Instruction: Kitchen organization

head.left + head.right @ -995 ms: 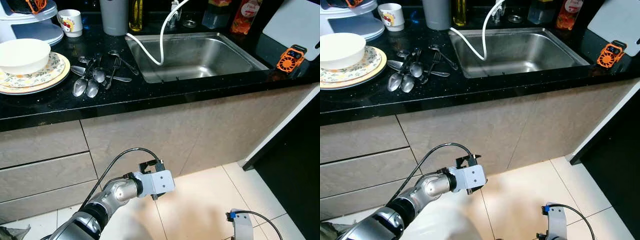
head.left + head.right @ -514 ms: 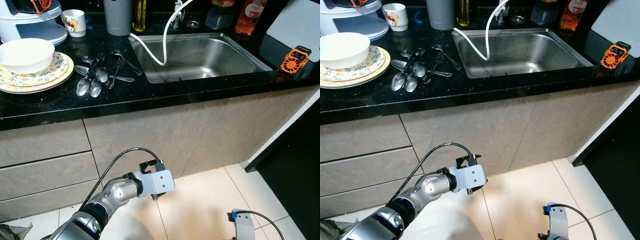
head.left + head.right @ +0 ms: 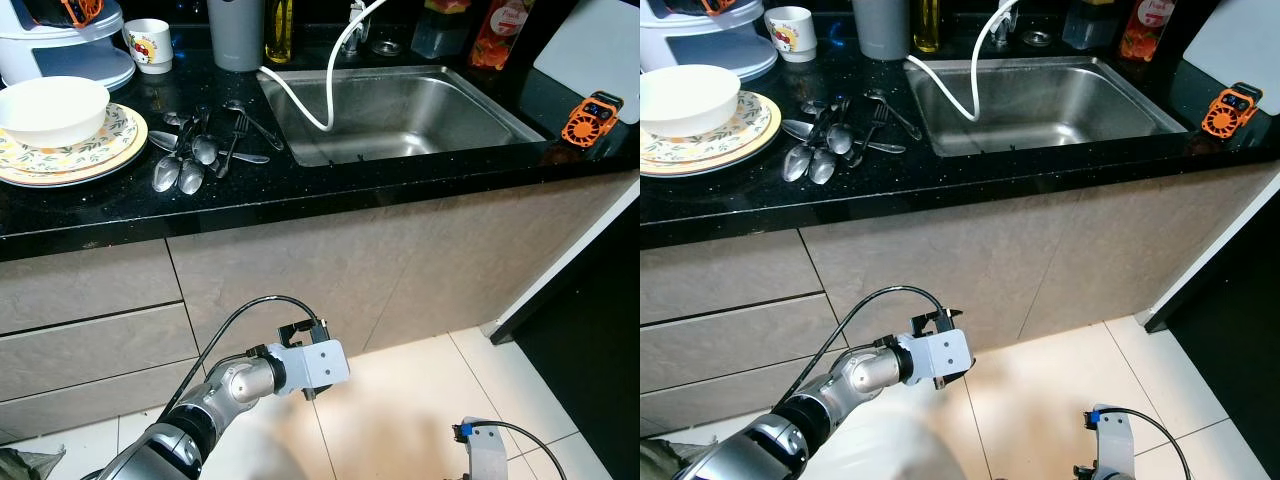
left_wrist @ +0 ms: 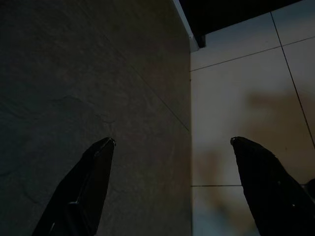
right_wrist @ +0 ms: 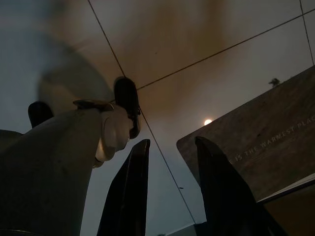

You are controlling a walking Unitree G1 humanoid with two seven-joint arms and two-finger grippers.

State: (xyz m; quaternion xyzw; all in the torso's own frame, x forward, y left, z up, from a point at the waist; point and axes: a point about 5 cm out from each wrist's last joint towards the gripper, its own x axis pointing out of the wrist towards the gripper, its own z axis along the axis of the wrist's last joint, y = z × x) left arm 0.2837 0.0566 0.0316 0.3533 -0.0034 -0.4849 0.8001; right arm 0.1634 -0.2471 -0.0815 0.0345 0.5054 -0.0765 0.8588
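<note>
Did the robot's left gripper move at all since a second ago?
No. The left gripper, fingers apart, hangs at the same spot before the beige cabinet front below the black stone counter. The counter shifted because the camera moved.

A mat reads "IS THE WARMEST PLAC".
</note>
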